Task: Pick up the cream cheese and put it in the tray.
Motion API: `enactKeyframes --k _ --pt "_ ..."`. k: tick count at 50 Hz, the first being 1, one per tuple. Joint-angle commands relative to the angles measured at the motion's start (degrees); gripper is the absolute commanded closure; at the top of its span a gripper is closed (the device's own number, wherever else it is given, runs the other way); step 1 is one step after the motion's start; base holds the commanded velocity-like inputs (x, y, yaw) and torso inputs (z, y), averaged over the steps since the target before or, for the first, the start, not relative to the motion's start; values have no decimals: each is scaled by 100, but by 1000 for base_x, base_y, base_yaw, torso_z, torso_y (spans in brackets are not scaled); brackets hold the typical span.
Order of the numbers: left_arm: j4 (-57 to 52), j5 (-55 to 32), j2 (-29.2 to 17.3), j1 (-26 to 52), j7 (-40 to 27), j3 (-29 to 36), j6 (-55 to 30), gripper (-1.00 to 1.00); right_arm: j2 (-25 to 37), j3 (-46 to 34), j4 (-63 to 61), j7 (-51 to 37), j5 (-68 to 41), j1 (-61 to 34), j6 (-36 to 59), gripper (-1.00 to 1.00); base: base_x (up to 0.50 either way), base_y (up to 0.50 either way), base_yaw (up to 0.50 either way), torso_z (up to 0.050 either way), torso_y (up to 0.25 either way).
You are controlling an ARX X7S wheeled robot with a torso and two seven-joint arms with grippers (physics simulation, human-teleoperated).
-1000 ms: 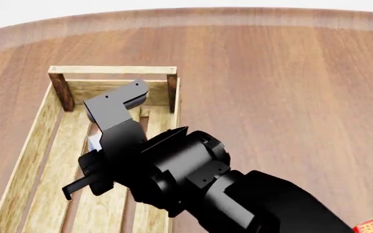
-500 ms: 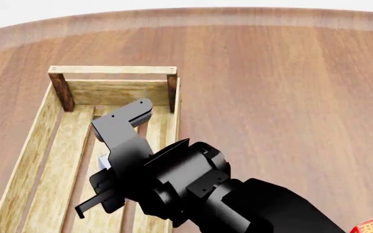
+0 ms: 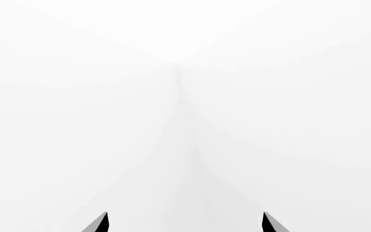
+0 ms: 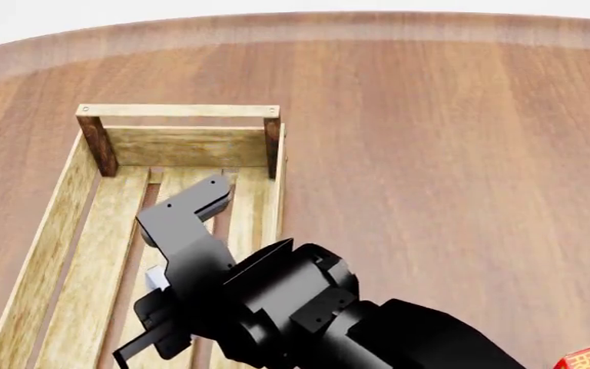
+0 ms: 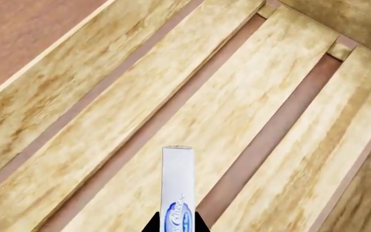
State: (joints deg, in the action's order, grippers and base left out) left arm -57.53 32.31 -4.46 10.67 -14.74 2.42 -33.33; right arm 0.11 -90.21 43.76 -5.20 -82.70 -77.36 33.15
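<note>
Right gripper (image 5: pixel 176 223) pinching cream cheese (image 5: pixel 177 186) edge-on, above slats inside tray (image 4: pixel 90 254) at counter's left side. Left gripper (image 3: pixel 184 223) spread, facing blank white.

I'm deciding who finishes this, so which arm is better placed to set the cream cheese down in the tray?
Right. The right gripper already holds the cream cheese above the tray slats; the left gripper faces blank white.

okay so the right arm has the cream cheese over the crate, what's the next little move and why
Probably ease the right gripper down toward the slats, then open. Its jaws pinch the cream cheese edge-on over the tray floor, and the wrist view suggests it is not yet resting on the wood, so releasing now might tip it.
</note>
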Motion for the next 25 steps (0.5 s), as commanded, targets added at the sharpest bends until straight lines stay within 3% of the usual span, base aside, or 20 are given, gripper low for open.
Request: enactKeyframes --k 1,25 --pt "10 -22 -61 -2 -59 45 -38 -100 -10 86 -253 209 432 148 -58 100 0 0 0 0 0" --pt "151 -171 -167 7 -208 75 -41 -100 -10 121 -860 515 1342 515 -164 100 0 0 0 0 0"
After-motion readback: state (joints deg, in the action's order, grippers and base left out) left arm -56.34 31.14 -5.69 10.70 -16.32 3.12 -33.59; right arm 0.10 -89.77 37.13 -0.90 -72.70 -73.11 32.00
